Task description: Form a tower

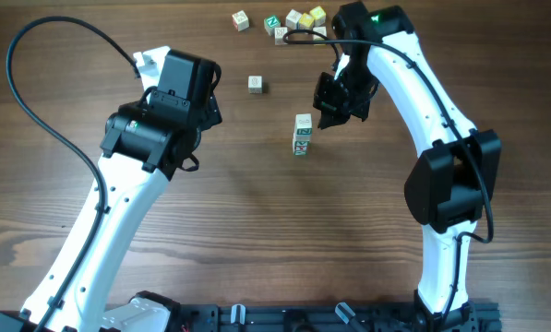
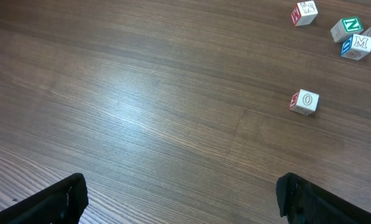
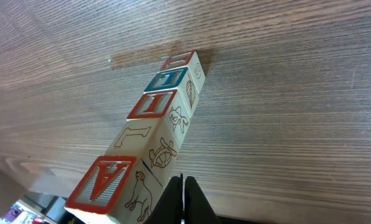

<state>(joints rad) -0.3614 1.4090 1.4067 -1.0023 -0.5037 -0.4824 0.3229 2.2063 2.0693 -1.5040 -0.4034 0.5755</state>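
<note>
You've got a dark wood-grain table (image 1: 210, 240). The tower (image 1: 302, 135) stands on it near the middle, one cube wide, with a red-framed A face on the top cube in the right wrist view. A lone cube (image 1: 256, 84) marked O sits apart, up and left of it in the overhead view. The loose cubes (image 1: 282, 24) are clustered at the far edge, with a yellowish cube (image 1: 317, 15) among them

dark wood table (image 1: 257, 221), one lone O cube (image 1: 255, 84) sitting by itself, small bunch of letter cubes (image 1: 293, 17) further back
</note>
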